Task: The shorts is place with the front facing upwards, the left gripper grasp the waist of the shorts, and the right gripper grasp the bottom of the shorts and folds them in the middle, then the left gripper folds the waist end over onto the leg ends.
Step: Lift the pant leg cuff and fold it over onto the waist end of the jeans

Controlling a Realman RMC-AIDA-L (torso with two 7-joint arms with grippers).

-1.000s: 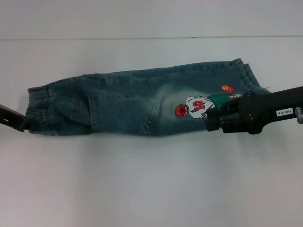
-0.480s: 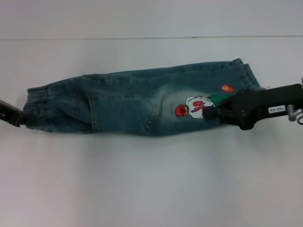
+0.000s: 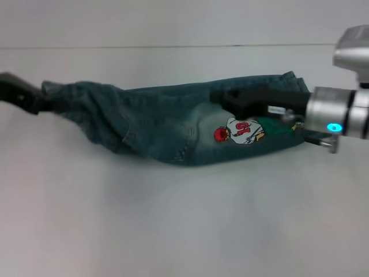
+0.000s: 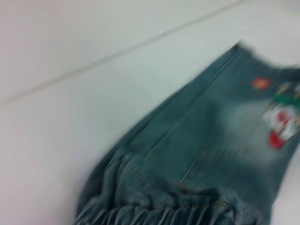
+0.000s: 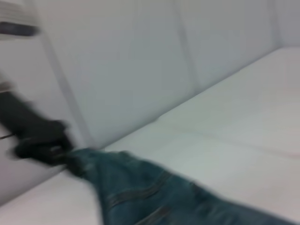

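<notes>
A plain robot test bench here, lab-like: a bare white tabletop [image 3: 173, 231] meets a white panelled wall [image 5: 140, 61], with two robot arms over a single garment.

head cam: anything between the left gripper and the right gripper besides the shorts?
No. In the head view only the shorts span from the left gripper at the waist to the right gripper; beside them, bare white table.

Shorts [image 3: 167, 124] showing blue washed denim, pale faded patch mid-leg. Cartoon print [image 3: 239, 131] beside the right end effector [image 3: 222, 98] showing red, white, green. Both end effectors showing black. Desk [image 3: 184, 219] showing white.
</notes>
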